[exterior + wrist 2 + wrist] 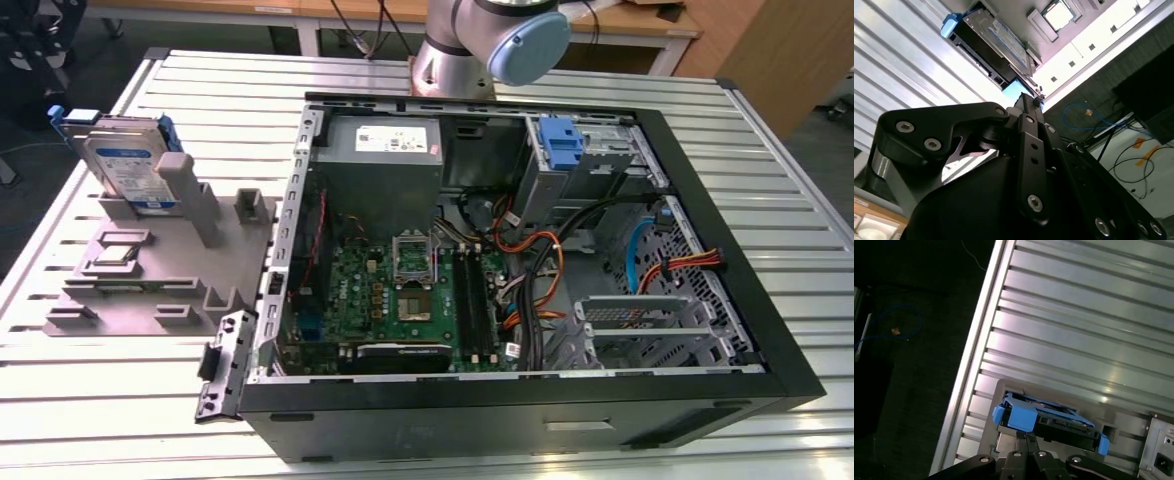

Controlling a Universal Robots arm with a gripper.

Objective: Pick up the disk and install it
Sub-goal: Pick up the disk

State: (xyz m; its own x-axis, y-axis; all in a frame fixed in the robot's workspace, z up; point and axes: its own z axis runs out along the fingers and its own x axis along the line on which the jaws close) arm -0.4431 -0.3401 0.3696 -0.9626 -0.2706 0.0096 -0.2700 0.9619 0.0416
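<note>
The disk [130, 165] stands upright in a slot of the grey fixture [160, 270] on the exterior view's left, its white-and-blue label facing forward and blue carrier tabs at its top. In both wrist views I look along the gripper at the disk's upper edge [1051, 420] [996, 40]. My gripper [1026, 439] [1029, 98] hangs some way off the disk and apart from it. Its two fingers are pressed together with nothing between them.
An open computer case [747, 330] fills the middle and the exterior view's right, with motherboard [400, 290], cables, a grey power supply [387, 140] and a blue caddy [561, 140] in the drive bay. A processor chip [118, 252] lies on the fixture. The slatted metal table [200, 85] ends just beyond the fixture.
</note>
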